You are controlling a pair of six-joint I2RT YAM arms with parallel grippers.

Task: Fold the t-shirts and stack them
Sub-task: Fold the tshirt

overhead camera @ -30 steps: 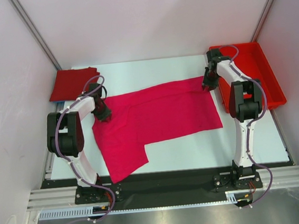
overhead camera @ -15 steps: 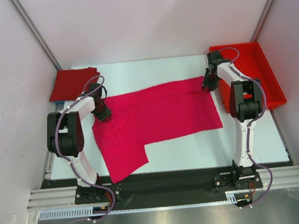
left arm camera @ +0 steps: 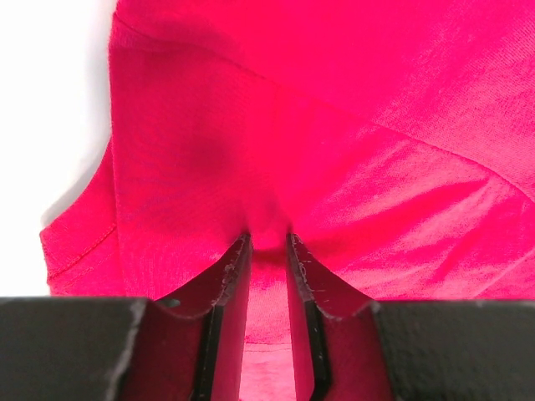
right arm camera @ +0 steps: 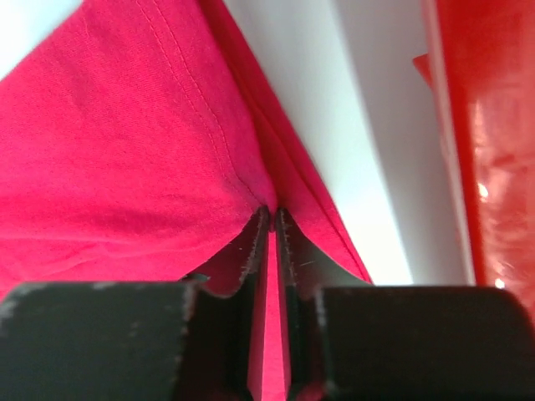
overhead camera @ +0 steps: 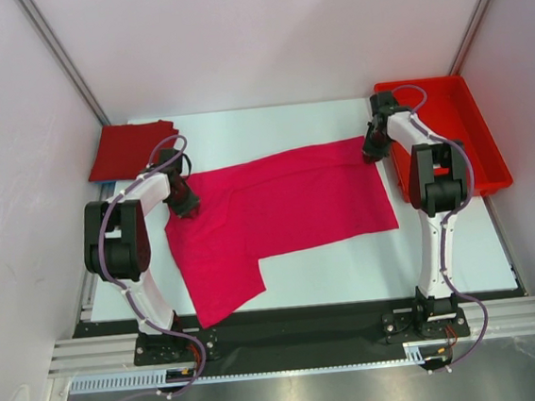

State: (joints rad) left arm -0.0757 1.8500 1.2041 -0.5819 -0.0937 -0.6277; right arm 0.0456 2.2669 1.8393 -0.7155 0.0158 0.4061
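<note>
The magenta-pink t-shirt [overhead camera: 287, 208] lies spread flat across the middle of the table, one flap reaching toward the near edge. The darker crimson t-shirt [overhead camera: 130, 149] sits folded at the back left corner. My left gripper [overhead camera: 185, 205] is down on the pink shirt's left edge, and in the left wrist view the jaws are parted a little over that cloth [left arm camera: 334, 125]. My right gripper [overhead camera: 369, 152] is at the shirt's far right corner. Its jaws [right arm camera: 272, 209] are nearly together with the hemmed pink corner [right arm camera: 109, 150] caught between them.
A rigid red plastic tray [overhead camera: 456, 135] stands at the right side, close beside the right gripper; its wall [right arm camera: 493, 167] fills the right of the right wrist view. White table [overhead camera: 350, 268] shows in front of the shirt.
The right gripper's jaws have closed onto the shirt's far right corner. The left gripper and the shirt lie as before.
</note>
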